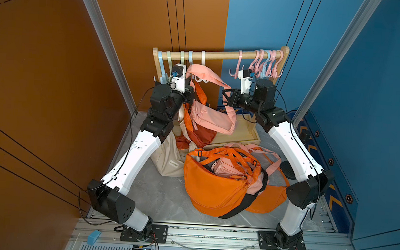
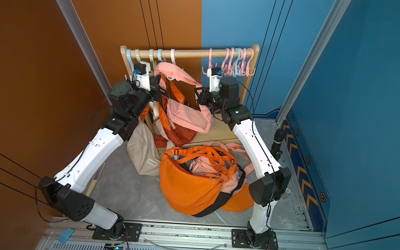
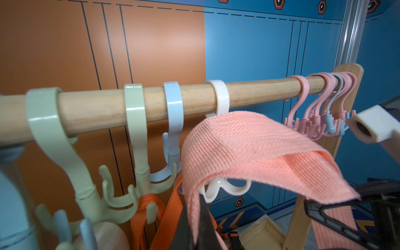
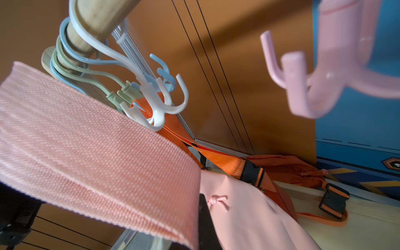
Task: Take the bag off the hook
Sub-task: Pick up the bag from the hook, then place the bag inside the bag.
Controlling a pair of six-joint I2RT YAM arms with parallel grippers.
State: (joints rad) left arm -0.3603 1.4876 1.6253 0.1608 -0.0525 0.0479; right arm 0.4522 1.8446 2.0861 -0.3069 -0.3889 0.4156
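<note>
My left pincer [image 1: 189,88] and right pincer [image 1: 225,96] each pinch the strap [image 1: 209,75] of the pink bag [image 1: 213,118], which dangles below the rail [image 1: 222,54] beside the white hook [image 3: 225,189]. I judge it soft, light and floppy; the strap is the surest hold.

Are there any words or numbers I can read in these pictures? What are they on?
"FASHION": on the small label of the beige bag, seen in both top views.
Hexagon signs on the blue wall: no letters can be made out.
Nothing else is readable.
</note>
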